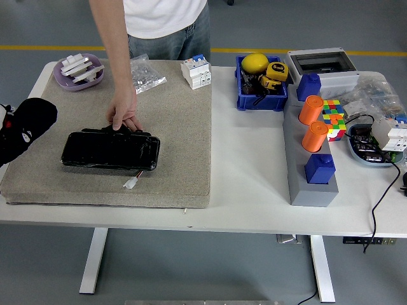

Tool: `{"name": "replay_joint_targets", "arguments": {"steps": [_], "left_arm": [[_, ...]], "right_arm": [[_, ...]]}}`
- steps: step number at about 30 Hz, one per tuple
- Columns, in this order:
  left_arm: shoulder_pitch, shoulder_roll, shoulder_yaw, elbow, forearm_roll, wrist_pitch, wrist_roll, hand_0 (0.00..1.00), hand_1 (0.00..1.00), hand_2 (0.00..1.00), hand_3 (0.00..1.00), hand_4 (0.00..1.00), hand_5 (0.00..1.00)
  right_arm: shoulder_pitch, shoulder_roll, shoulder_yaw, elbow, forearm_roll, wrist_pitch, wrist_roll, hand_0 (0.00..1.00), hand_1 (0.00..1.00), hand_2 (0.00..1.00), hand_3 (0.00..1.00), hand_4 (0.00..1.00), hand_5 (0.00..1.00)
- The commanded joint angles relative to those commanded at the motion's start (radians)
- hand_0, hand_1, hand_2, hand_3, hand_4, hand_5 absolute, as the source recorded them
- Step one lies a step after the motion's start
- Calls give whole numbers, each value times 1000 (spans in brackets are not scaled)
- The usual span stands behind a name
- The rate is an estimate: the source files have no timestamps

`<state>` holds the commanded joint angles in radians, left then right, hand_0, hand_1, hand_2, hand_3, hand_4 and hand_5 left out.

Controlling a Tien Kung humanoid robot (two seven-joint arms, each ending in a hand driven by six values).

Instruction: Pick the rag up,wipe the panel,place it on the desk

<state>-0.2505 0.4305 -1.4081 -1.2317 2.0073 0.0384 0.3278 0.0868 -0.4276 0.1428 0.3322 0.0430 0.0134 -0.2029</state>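
Left hand [22, 127] at mat's [178, 146] left edge, wrapped in black rag [38, 114], fingers clamped on it. Panel [109, 150] just right, person's hand [124, 115] pinning far edge. Advice: come in low, flat strokes, avoid pers's fingers + wire plug [130, 183]. R arm unseen.

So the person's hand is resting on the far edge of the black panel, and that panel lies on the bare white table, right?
Not quite. The head view shows the person's hand on the far edge of the panel, as you say, but the panel lies on the grey mat that covers the left part of the table, not on the bare white surface.
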Motion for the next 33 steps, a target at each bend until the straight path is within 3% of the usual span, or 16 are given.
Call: {"name": "replay_joint_targets", "arguments": {"steps": [8, 9, 16, 23, 33], "left_arm": [[27, -28, 26, -57, -11, 0, 32, 289, 337, 600, 450, 3, 2], [29, -32, 32, -60, -12, 2, 33, 268, 326, 596, 456, 41, 2], [24, -56, 65, -60, -13, 7, 38, 267, 309, 590, 452, 36, 2], [10, -68, 102, -39, -31, 12, 36, 261, 309, 589, 457, 57, 2], [-3, -82, 137, -55, -51, 18, 35, 261, 307, 585, 456, 57, 2]], "right_arm": [[1, -3, -12, 0, 3, 2, 0, 726, 683, 697, 677, 981, 608], [1, -3, -14, 0, 3, 2, 0, 726, 682, 698, 680, 985, 612], [3, -5, -19, -1, 6, 2, 0, 726, 682, 697, 681, 986, 613], [3, -4, -13, -1, 2, 1, 0, 727, 682, 698, 684, 989, 614], [4, -6, -13, -1, 1, 2, 0, 728, 681, 698, 687, 990, 614]]}}
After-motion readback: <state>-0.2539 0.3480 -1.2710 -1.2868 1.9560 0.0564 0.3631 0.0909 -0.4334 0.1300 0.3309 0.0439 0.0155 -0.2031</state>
